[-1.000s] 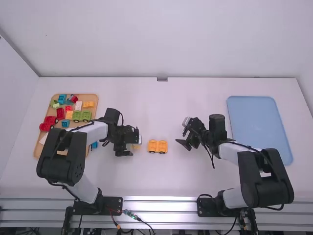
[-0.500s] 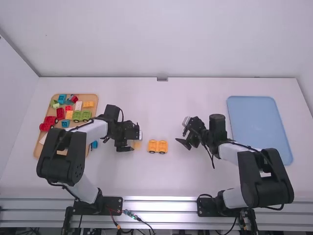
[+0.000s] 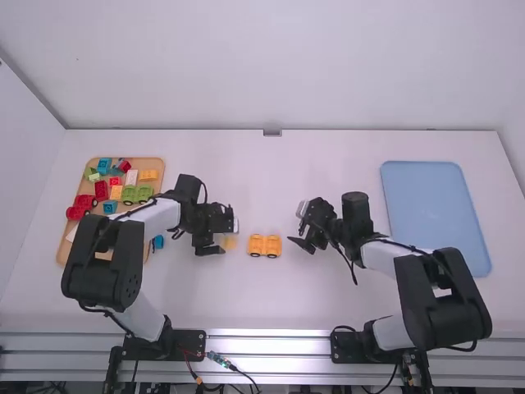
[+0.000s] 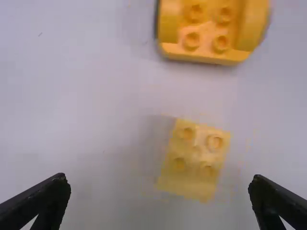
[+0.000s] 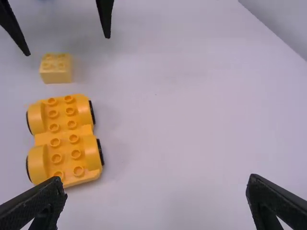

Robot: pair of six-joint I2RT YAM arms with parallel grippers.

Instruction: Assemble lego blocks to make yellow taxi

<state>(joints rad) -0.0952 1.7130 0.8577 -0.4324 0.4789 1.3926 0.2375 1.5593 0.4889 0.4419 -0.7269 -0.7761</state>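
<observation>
At the far left of the table [image 3: 271, 304] sits one tan tray [image 3: 152, 162] of mixed blocks. On it I count two wheeled bases, one green [image 3: 137, 194] and one red [image 3: 82, 205], and two yellow blocks, one [image 3: 148, 175] lying farther off than the other [image 3: 116, 192]. Just beside the tray's right edge is one blue piece [image 3: 157, 243].

Next comes the left gripper [image 3: 224, 234], its two fingers spread wide with nothing held. One small pale yellow block [image 4: 194, 160] lies on the table between and ahead of its fingertips, near but not gripped; it shows four studs, two by two.

Just right of that, apart from the block, stands one yellow car base [image 3: 264, 245], upright, with four wheels and twelve studs in two rows of six.

Farther right is the right gripper [image 3: 302, 226], also with two fingers wide apart and holding nothing. At the far right lies one pale blue tray [image 3: 435, 205].
</observation>
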